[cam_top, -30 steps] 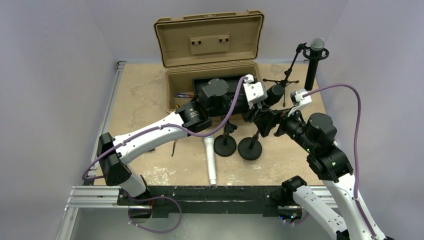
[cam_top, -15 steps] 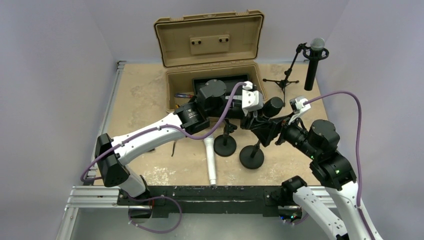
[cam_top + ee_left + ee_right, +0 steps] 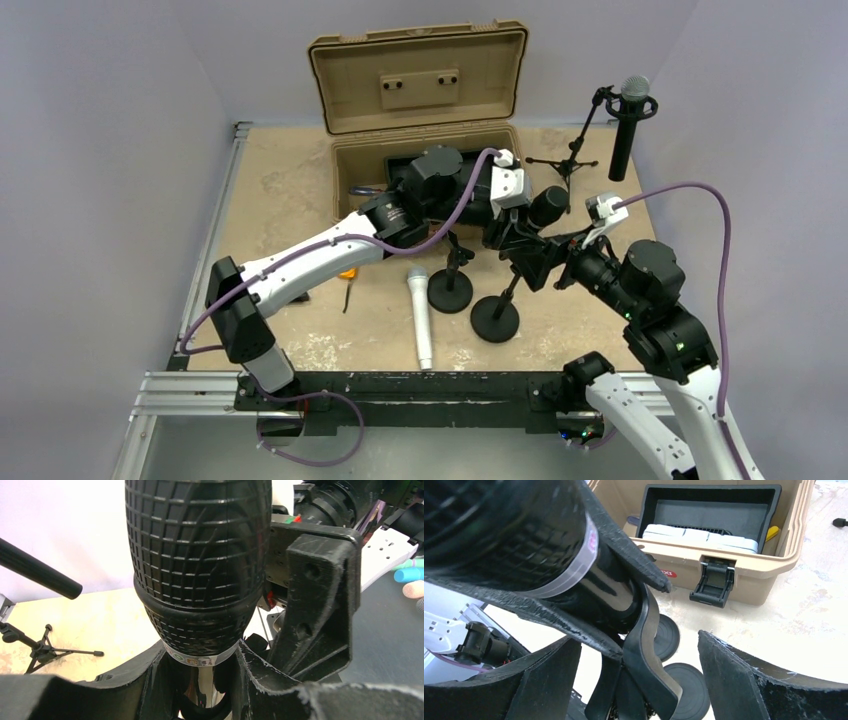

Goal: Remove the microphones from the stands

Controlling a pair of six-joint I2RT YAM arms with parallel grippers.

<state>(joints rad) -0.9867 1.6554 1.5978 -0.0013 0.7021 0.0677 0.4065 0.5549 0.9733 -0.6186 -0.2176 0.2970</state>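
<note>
A black microphone with a mesh head sits in the clip of a round-based desk stand at mid-table. My left gripper is shut on the microphone's neck just below the head; in the left wrist view the head fills the middle and my gripper clamps the shiny handle. My right gripper is open, its fingers wide on either side of the stand's clip. The right wrist view shows the microphone at upper left and my right gripper not touching the clip.
A second round stand base stands just left. A white microphone lies on the table near the front. An open tan case is at the back. Another microphone on a tripod stand is at back right.
My left arm has shifted toward the front with the microphone still in its grip. The stand's base has slid toward the near edge. My right arm has drawn slightly right and nearer.
</note>
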